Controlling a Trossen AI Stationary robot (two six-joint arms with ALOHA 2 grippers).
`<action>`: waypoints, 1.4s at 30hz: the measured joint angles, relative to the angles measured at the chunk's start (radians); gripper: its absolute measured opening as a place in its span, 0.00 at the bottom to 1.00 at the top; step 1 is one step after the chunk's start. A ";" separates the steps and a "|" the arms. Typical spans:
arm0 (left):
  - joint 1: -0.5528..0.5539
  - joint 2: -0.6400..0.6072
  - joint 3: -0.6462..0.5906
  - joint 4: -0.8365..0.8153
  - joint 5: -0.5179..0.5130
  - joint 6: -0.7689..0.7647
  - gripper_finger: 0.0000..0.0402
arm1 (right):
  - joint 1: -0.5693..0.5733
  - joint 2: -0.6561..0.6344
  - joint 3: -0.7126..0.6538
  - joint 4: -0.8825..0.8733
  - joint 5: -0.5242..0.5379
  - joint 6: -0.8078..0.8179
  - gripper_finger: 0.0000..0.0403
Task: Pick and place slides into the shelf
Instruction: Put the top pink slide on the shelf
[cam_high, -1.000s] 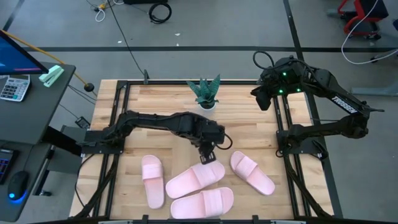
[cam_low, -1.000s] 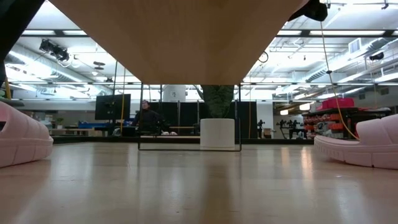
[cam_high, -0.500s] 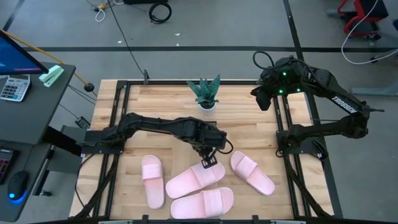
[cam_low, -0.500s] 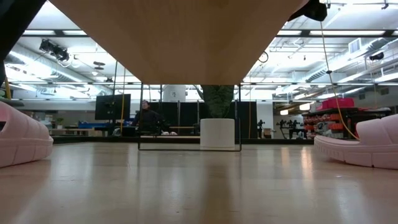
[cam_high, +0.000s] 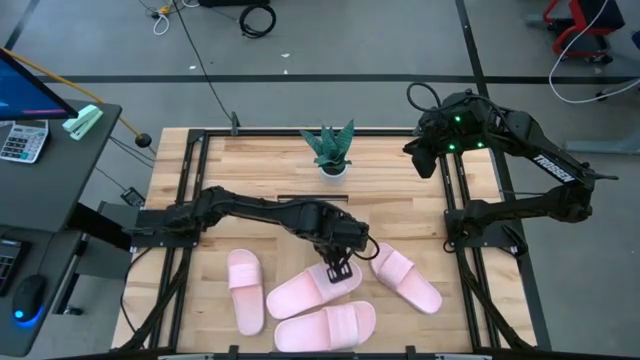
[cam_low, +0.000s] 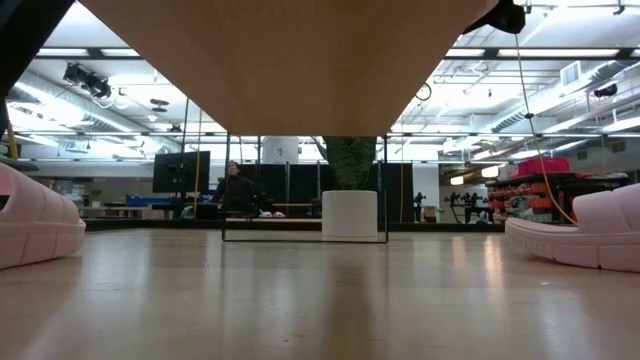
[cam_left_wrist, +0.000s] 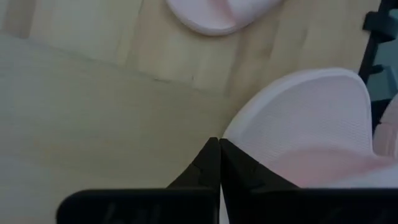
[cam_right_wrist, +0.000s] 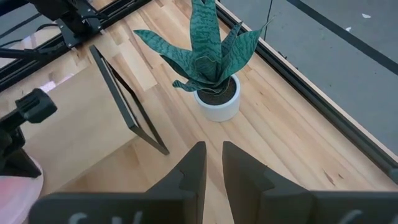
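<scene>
Left end effector (cam_high: 341, 270): sitting low over the middle slide (cam_high: 312, 289), fingers (cam_left_wrist: 214, 163) pressed together; they were apart a second ago, and whether the sandal's edge is caught between them is not showing.
Change: the arm has been reaching further toward the slides while closing.
Meaning: a grasp is probably being attempted; opening the fingers comes next.
Slides: two are lying on the counter (cam_high: 400, 190), the middle two on the shelf.
Shelf (cam_low: 290, 60): overhead in the low view, two slides lying on it.
Right end effector (cam_right_wrist: 214, 163): waiting high near the plant (cam_high: 330, 150), fingers slightly apart, empty.
</scene>
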 joint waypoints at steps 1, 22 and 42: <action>-0.002 0.003 0.000 0.009 0.003 0.000 0.01 | 0.000 0.000 0.000 0.000 0.000 0.000 0.15; -0.014 0.012 0.000 0.131 0.035 -0.061 0.04 | 0.000 0.000 0.000 -0.002 -0.004 -0.008 0.15; -0.016 0.012 0.000 0.115 -0.085 -0.063 0.02 | 0.000 0.000 0.000 -0.003 -0.004 -0.016 0.15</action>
